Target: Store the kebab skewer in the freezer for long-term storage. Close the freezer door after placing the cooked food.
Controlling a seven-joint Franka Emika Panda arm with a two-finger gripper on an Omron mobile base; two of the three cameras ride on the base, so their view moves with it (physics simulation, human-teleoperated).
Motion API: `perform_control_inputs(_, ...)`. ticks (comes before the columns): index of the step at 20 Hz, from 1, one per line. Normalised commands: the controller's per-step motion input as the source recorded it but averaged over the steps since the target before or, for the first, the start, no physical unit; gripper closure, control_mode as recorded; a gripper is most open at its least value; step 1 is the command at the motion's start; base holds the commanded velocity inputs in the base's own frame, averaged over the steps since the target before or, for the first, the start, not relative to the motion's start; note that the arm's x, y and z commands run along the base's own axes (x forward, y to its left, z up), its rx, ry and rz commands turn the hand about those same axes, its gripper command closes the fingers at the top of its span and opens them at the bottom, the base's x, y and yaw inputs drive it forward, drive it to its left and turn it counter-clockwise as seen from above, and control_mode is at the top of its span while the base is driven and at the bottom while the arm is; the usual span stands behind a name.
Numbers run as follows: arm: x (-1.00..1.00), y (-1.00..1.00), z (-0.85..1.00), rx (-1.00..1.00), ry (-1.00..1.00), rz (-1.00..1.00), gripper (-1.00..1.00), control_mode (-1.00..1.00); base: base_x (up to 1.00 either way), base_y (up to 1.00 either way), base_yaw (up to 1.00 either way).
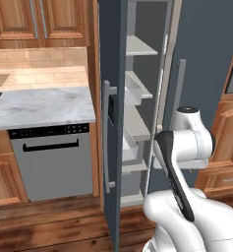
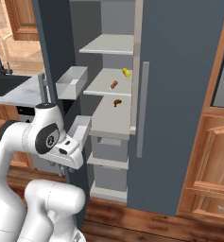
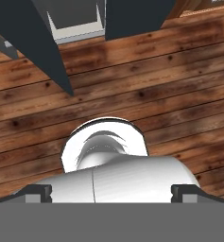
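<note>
While the freezer door (image 1: 112, 123) stands swung open, edge-on to the left base camera, the stock reads as follows:

- One freezer (image 2: 114, 94), the narrow left half of a slate-grey side-by-side fridge; the plain right door (image 2: 184, 94) is shut.
- Pale grey shelves (image 2: 108, 45) inside, at least three counted, with two drawer-like boxes (image 2: 108, 147) below.
- Two grey bins (image 2: 72, 82) on the door's inner face, as seen from the right base camera.
- One kebab skewer (image 2: 126, 72), small and yellow, lying on the second shelf near its back right.
- Two small brown food items (image 2: 114, 85), one on that same shelf, one on the shelf below.
- One gripper (image 3: 112, 193), pointing down at the wooden floor (image 3: 170, 85), fingers wide apart, holding nothing.
- One dishwasher (image 1: 51, 160) under a marble counter (image 1: 39, 106), left of the fridge.
</note>
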Motion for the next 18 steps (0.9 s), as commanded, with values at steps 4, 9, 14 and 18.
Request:
perform_control_inputs(4,0.00,0.00,0.00,0.00,0.00,0.00,-1.00,1.00,0.17,0.06,0.00)
perform_control_inputs(9,0.00,0.00,0.00,0.00,0.00,0.00,-1.00,1.00,0.24,0.01,0.00)
perform_control_inputs(14,0.00,0.00,0.00,0.00,0.00,0.00,-1.00,1.00,0.14,0.02,0.00)
perform_control_inputs(18,0.00,0.00,0.00,0.00,0.00,0.00,-1.00,1.00,0.00,0.01,0.00)
